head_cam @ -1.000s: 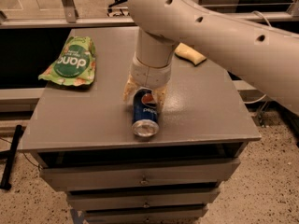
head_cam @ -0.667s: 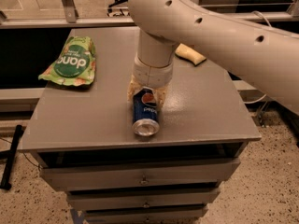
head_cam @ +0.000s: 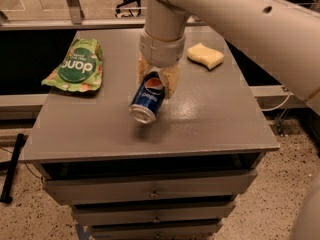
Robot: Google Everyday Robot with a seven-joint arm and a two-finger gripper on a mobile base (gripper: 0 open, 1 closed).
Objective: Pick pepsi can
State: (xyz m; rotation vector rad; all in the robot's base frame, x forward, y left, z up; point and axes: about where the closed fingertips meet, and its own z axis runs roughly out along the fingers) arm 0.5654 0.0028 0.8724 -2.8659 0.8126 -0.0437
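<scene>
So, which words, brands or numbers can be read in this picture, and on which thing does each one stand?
"pepsi": white letters on the blue pepsi can, below its round logo; the gripper holds this can over the middle of the table.
"dang": white letters, seen upside down, on the green snack bag at the back left.
Smaller print on the bag: too blurred to read.
Numbers: none readable.

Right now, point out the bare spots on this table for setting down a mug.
Bare: the table at its right front, between the sponge and the front edge; also the left front corner, below the bag. Crowded: the middle, where the gripper holds the can tilted.
</scene>
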